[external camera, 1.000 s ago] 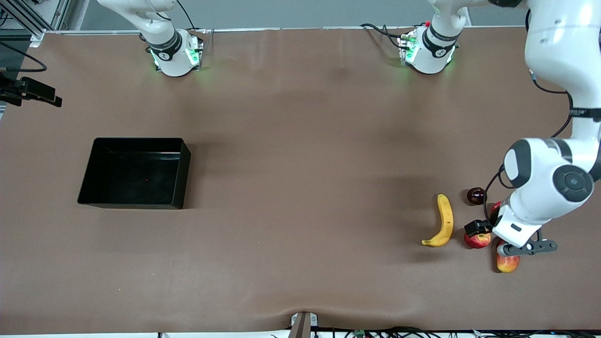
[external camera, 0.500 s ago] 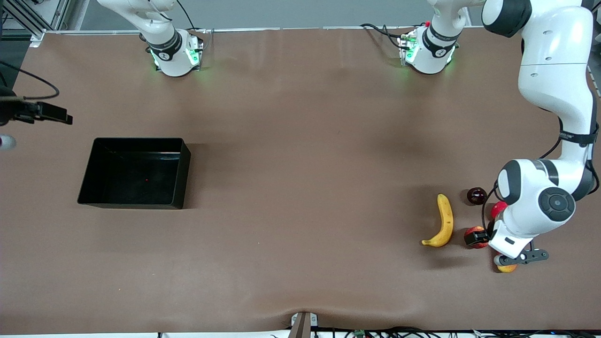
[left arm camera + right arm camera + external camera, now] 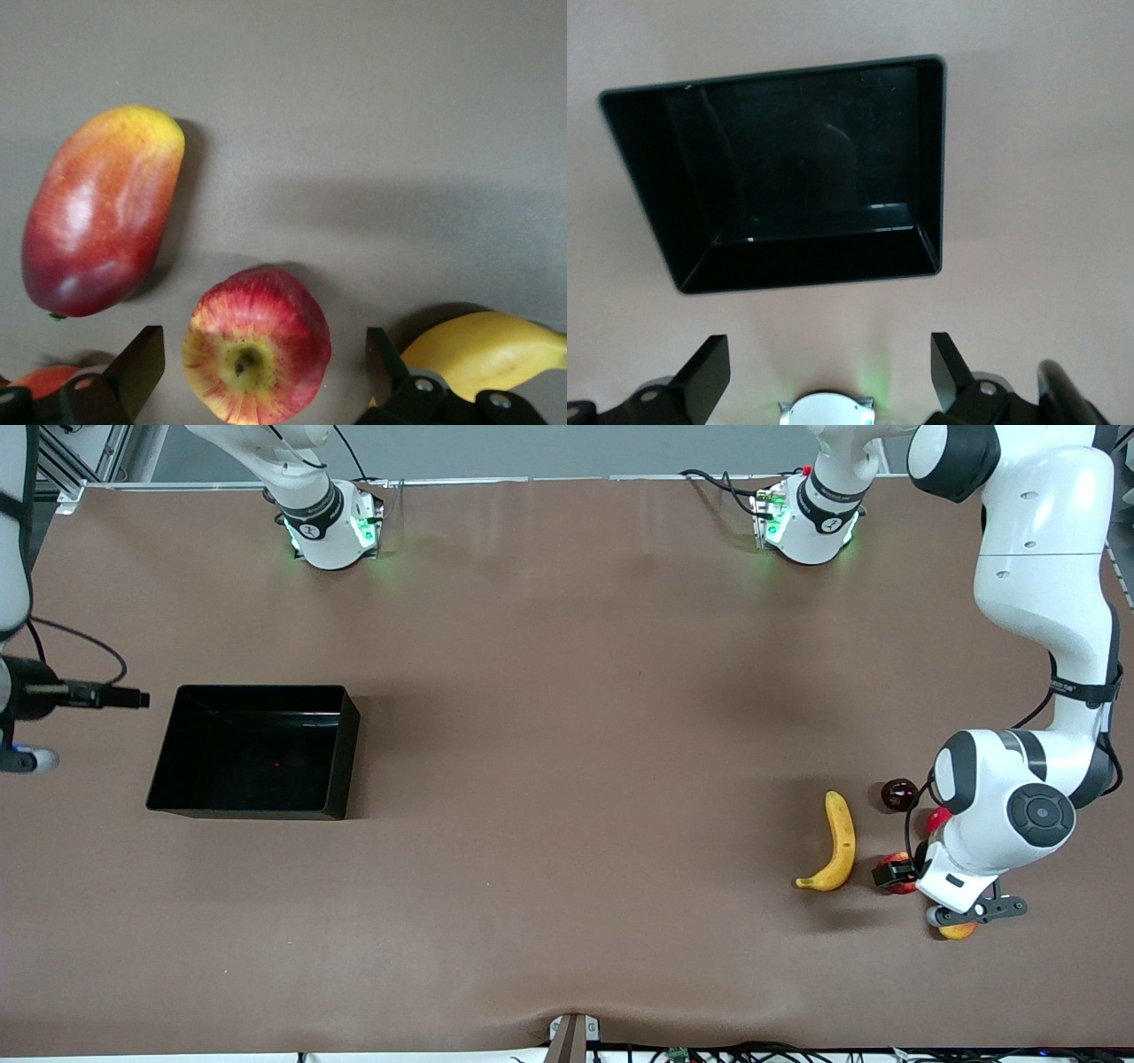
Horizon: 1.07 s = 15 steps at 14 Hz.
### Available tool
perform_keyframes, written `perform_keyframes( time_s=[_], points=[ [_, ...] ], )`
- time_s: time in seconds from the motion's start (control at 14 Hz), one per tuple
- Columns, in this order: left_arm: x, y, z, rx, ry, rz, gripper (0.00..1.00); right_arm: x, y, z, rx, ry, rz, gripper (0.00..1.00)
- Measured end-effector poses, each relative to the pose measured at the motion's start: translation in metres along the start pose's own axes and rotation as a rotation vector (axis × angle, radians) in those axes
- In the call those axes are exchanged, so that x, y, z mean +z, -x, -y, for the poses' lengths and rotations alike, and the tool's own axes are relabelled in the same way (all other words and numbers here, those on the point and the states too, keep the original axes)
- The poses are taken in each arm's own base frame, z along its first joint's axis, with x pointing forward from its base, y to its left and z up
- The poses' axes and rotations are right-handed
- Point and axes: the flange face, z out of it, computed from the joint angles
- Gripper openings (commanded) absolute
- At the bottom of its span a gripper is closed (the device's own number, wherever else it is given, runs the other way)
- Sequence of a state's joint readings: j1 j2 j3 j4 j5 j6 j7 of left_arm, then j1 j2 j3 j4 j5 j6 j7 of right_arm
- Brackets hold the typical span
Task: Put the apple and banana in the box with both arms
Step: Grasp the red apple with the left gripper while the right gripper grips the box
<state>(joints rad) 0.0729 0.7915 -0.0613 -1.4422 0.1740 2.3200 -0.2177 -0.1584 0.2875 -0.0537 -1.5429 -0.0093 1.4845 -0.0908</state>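
Observation:
The apple [image 3: 257,345] lies stem-dimple up between the open fingers of my left gripper [image 3: 261,359], which is low over it with a gap on each side. In the front view the left gripper [image 3: 893,872] covers most of the apple [image 3: 900,861]. The yellow banana [image 3: 837,841] lies beside the apple, toward the right arm's end; its tip shows in the left wrist view [image 3: 483,350]. The black box [image 3: 257,751] is empty. My right gripper [image 3: 828,367] is open and empty above the table beside the box [image 3: 788,177]; its wrist [image 3: 27,695] shows at the front view's edge.
A red-and-yellow mango [image 3: 102,208] lies next to the apple, partly under the left arm [image 3: 959,931]. A pinkish-red fruit [image 3: 937,817] and a dark round fruit [image 3: 899,794] lie by the left arm. The right arm's base [image 3: 828,409] shows in the right wrist view.
My left gripper has come down around the apple, covering more of it. The right arm's wrist has moved along the table's end to beside the box.

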Motion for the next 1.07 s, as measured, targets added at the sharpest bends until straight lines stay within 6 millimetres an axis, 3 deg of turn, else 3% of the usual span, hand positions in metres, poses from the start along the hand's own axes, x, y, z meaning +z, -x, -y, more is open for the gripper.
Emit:
perform_keyframes(
  time_s=[0.29,0.36,0.57,0.79,0.86,1.07],
  points=[
    [0.013,0.003,-0.001,0.002,-0.002,0.018,1.0,0.059,-0.024,-0.023,0.019,-0.003,-0.015,1.0],
    [0.013,0.003,0.0,0.003,-0.004,0.018,0.93,0.076,-0.027,-0.031,0.015,-0.001,-0.034,1.0],
    [0.014,0.003,0.0,0.008,-0.01,0.018,0.55,0.128,-0.031,-0.066,-0.049,-0.003,-0.102,1.0],
    [0.014,0.003,0.0,0.01,-0.011,0.016,0.07,0.171,-0.03,-0.078,-0.074,0.006,-0.155,1.0],
    [0.014,0.003,-0.001,0.011,-0.011,0.016,0.0,0.182,-0.029,-0.078,-0.074,0.009,-0.169,0.87],
    [0.014,0.003,-0.002,0.014,-0.013,0.016,0.0,0.207,-0.032,-0.083,-0.121,0.017,-0.183,0.18]
  ],
)
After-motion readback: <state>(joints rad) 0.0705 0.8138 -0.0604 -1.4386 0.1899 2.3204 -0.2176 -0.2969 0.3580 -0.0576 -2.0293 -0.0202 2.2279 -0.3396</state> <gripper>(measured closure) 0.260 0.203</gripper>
